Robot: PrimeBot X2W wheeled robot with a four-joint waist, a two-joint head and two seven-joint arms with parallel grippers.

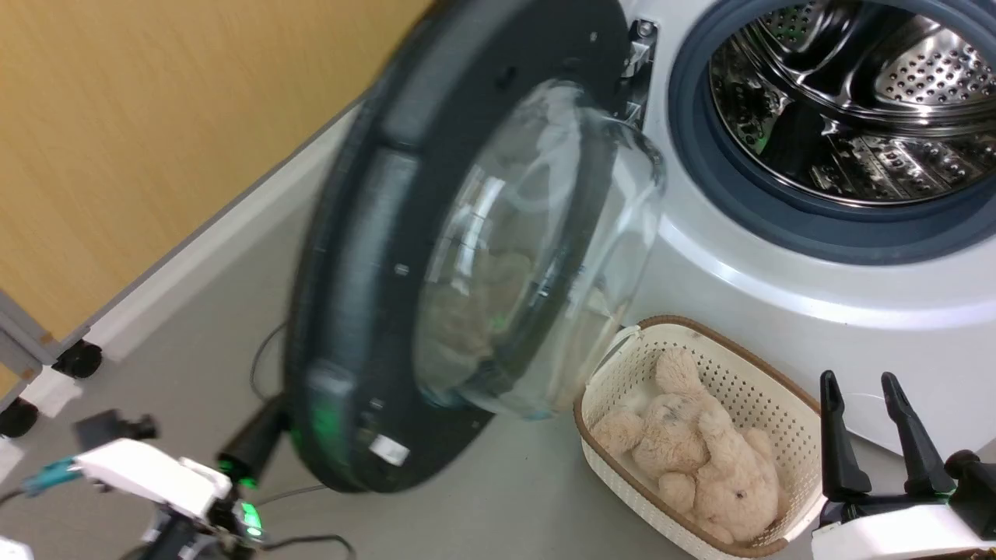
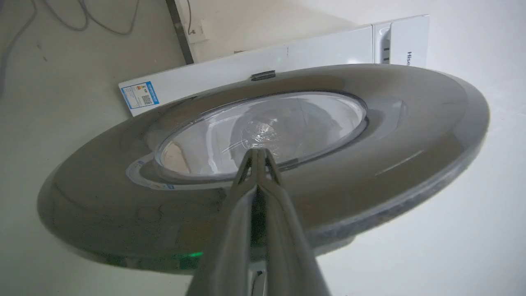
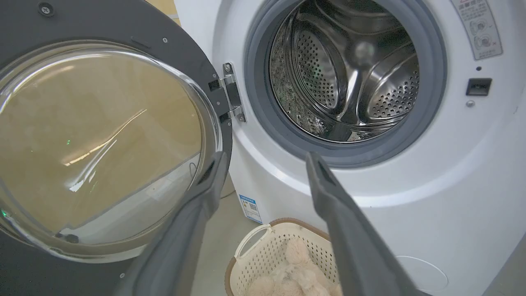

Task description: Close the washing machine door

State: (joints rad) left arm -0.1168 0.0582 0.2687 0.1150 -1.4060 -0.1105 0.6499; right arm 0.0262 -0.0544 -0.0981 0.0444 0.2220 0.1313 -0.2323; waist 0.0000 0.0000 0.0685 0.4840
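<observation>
Left gripper comes up from bottom centre, fingers pressed together, no gap, nothing between them. Tips sit at the lower rim of the glass window in the washing machine door; can't confirm contact. The door is a glossy dark disc, tilted, spanning mid frame. White washing machine behind it, upper centre, blue sticker at upper left. Cables on the floor, top left. Green glint on the door's lower edge.

The washing machine door, round and black with a bulging clear glass window, stands wide open on its hinge beside the white washing machine, leaving the steel drum uncovered.
</observation>
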